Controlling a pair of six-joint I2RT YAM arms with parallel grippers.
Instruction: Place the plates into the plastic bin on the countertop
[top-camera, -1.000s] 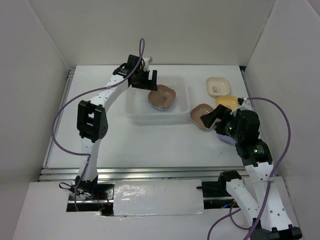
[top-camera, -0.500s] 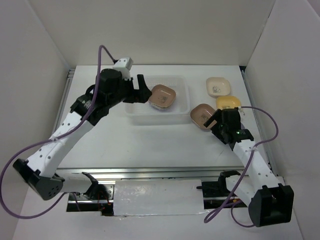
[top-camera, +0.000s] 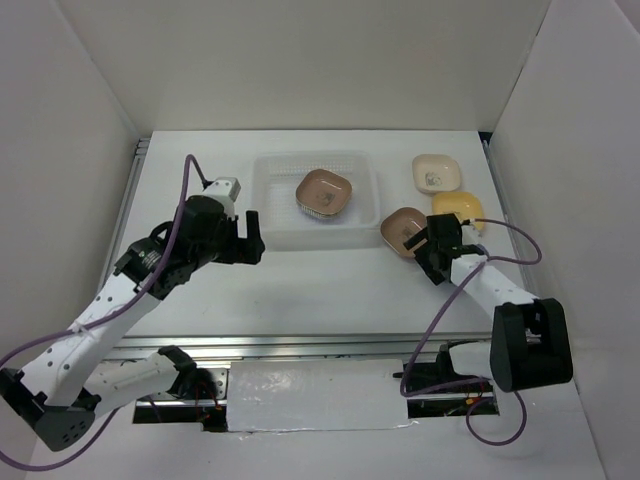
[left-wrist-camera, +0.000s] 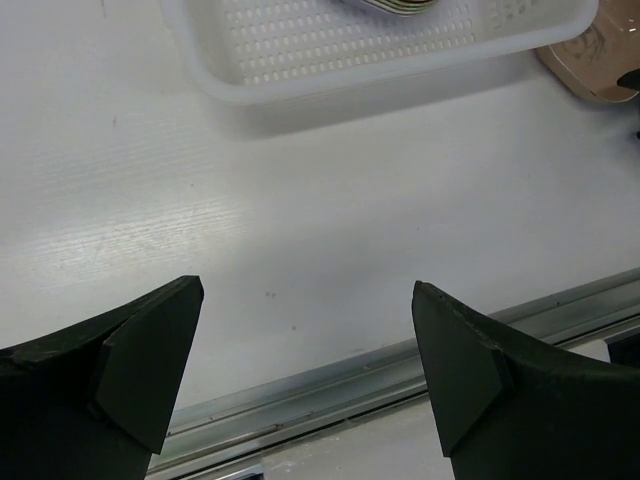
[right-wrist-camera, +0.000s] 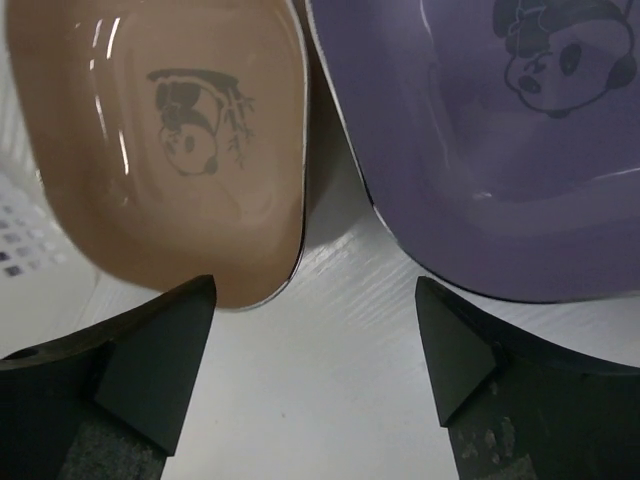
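We find the left jaws, apart and empty, drawn back from the plastic bin (top-camera: 275, 205), and the right jaws, also apart, lowered beside the brownish-pink plate (top-camera: 398, 225).

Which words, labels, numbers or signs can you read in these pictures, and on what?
None: no words, numbers or brands can be read in any view.
The brownish-pink plate and the purple plate carry only a drawn panda, no lettering.
The dark mark on the cream plate is too small to read.
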